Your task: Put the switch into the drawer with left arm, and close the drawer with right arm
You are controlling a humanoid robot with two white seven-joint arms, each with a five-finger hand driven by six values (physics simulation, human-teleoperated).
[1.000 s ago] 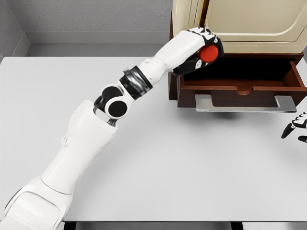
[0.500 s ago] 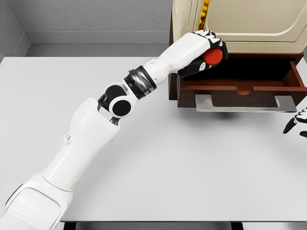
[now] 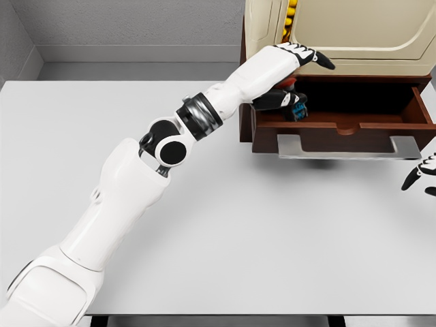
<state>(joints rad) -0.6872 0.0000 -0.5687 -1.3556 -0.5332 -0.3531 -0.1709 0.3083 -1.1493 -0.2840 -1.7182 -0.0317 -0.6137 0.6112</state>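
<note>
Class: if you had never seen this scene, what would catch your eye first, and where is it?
The long white left arm, crossing the table diagonally to the open brown drawer at upper right. There the left hand spreads its fingers above the drawer, the switch just below it. The right hand shows at the right edge.

Switch (image 3: 296, 107) inside drawer's (image 3: 354, 127) left end

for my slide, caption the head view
Left hand opened above the open drawer, switch dropping in; right hand waits.

A white table (image 3: 259, 231) fills most of the view. Behind it runs a grey wall (image 3: 129, 24), with a cream cabinet (image 3: 354, 27) at upper right.
</note>
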